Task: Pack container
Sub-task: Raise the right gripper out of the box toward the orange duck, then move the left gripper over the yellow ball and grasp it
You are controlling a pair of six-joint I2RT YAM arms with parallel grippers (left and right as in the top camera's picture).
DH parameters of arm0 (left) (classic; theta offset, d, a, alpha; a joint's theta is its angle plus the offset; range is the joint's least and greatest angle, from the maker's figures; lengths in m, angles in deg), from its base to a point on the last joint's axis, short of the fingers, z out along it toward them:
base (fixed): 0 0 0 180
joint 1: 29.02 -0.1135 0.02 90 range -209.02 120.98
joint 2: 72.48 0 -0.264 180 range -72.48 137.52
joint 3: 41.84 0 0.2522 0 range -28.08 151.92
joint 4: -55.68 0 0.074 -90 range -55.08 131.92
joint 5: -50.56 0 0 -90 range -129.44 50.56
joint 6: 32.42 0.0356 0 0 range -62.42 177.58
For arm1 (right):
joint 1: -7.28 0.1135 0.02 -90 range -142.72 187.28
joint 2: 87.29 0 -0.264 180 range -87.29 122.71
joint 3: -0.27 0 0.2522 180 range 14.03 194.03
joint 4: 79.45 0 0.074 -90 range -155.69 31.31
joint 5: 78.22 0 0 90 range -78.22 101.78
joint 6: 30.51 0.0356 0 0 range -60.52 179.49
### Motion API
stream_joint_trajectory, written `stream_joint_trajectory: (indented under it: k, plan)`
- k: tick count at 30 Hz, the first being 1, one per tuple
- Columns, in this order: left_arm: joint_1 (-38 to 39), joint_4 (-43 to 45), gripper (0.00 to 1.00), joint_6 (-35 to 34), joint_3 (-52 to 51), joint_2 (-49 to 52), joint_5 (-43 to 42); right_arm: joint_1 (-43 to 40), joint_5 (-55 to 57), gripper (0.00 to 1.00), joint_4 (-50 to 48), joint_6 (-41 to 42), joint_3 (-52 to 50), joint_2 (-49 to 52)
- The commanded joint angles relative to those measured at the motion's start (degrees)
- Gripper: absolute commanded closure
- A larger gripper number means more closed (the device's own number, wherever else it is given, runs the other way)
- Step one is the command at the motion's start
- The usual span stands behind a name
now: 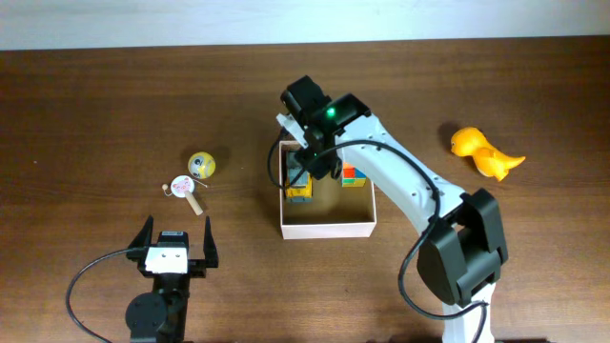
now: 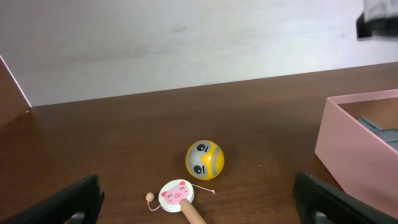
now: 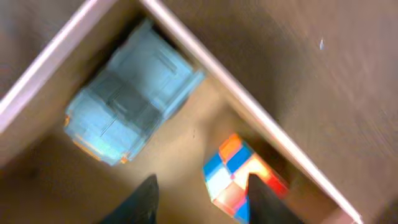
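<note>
**Right arm**
- Long glossy white moulded link (image 1: 400, 183).
- Bulky black joint housing with rounded corners (image 1: 467, 250).
- White base column (image 1: 467, 326).
- Angular black wrist block (image 1: 319, 103) with a small lit green indicator lamp (image 1: 330, 114).
- Thin black cable (image 1: 405, 157) along the white link.
- Same thin black cable (image 1: 402, 272) continuing beside the joint housing.
- Right gripper (image 3: 202, 186) with two dark tapering fingers (image 3: 142, 202), blurred in the wrist view.

**Left arm**
- Round black base joint (image 1: 148, 312).
- Small white plate (image 1: 172, 253) bearing a black rectangular part.
- Thin black looping cable (image 1: 76, 286).
- Left gripper (image 1: 177, 227) with two flat matte black fingers (image 1: 145, 236) that narrow towards the tips. In the wrist view they appear as black wedges.
</note>
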Motion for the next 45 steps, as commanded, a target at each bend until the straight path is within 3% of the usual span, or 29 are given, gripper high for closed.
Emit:
stream_joint_trajectory:
  k: [1, 6, 18, 20, 21, 29, 37, 39, 45]
  plan:
    - [0.22, -0.17, 0.01, 0.92, -0.24, -0.37, -0.66, -0.46, 0.55, 0.53, 3.69, 4.57, 6.86, -0.85]
    - [0.22, -0.17, 0.01, 0.92, -0.24, -0.37, -0.68, -2.6, 0.59, 0.38, 9.79, 10.88, 14.99, -0.85]
    - [0.22, -0.17, 0.01, 0.92, -0.24, -0.37, -0.68, -18.58, 3.76, 0.33, 18.75, 24.85, 18.78, -2.01]
    - [0.22, -0.17, 0.01, 0.92, -0.24, -0.37, -0.68, -20.17, 3.78, 0.24, 19.17, 25.7, 18.75, -2.01]
    - [0.22, -0.17, 0.01, 0.92, -0.24, -0.37, -0.68, -21.55, 3.87, 0.01, 19.61, 26.25, 18.73, -2.01]
    - [0.22, -0.17, 0.01, 0.94, -0.24, -0.37, -0.46, -28.76, 4.44, 0.01, 25.22, 28.59, 18.69, -2.01]
    - [-0.17, 5.18, 0.01, -1.62, 1.53, 0.15, 5.4, -29.03, 5.2, 0.01, 26.88, 28.44, 18.71, -1.97]
    - [-1.18, -0.9, 0.01, -7.1, 6.29, 3.69, 4.85, -29.03, 5.03, 0.01, 26.86, 28.44, 18.69, -1.95]
    - [-3.78, -13.66, 0.01, -7.15, 29.86, 30.51, 2.14, -29.03, 5.03, 0.01, 26.75, 28.41, 18.69, -1.95]
